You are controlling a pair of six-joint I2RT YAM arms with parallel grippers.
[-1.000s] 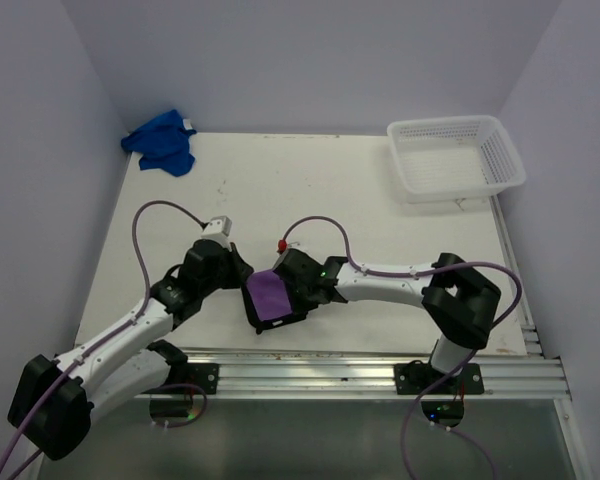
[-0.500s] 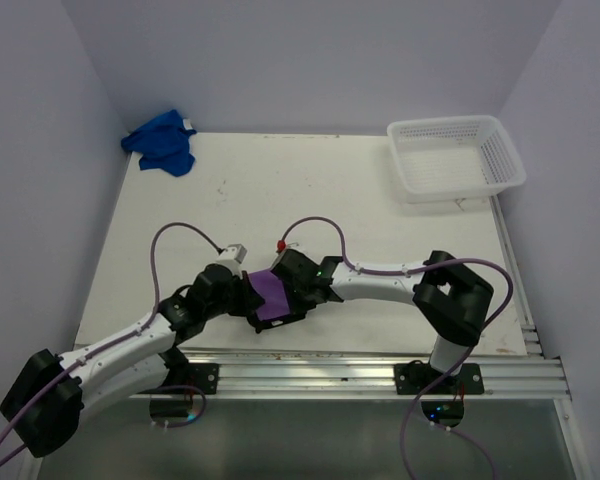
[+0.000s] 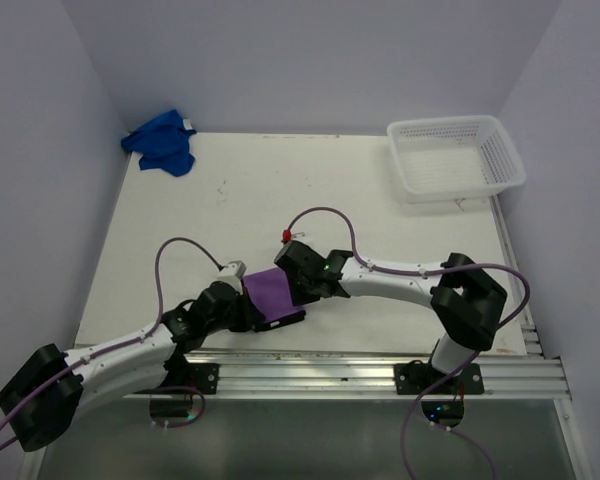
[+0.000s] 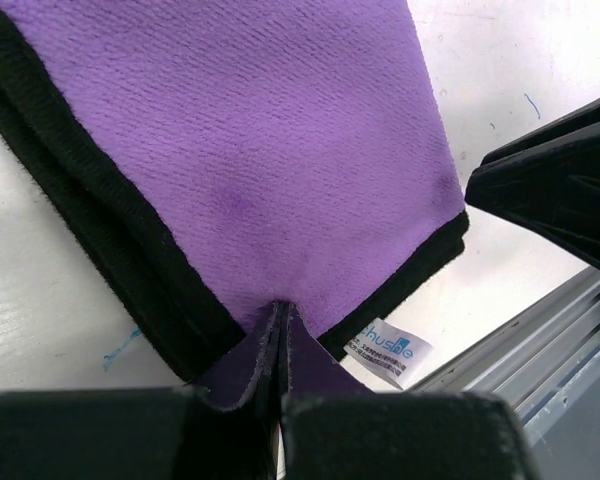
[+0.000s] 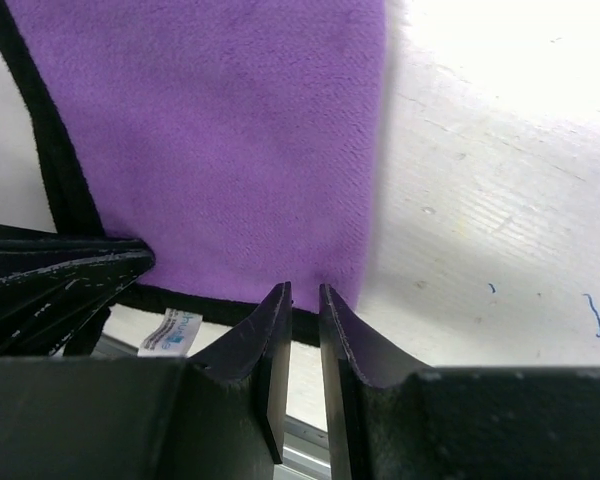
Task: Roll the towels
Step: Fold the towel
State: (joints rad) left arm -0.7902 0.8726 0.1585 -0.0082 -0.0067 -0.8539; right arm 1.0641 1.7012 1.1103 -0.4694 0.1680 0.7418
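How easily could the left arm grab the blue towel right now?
Probably not right now: the left end effector is shut and pressing on the purple towel near the front edge. The blue towel sits in the far left corner; nothing stands between, but it must lift off and open first.

The white table (image 3: 310, 190) carries a flat purple towel (image 3: 270, 293) near its front edge (black-trimmed), a crumpled blue towel (image 3: 162, 143) far left, and a white mesh basket (image 3: 445, 122) far right.
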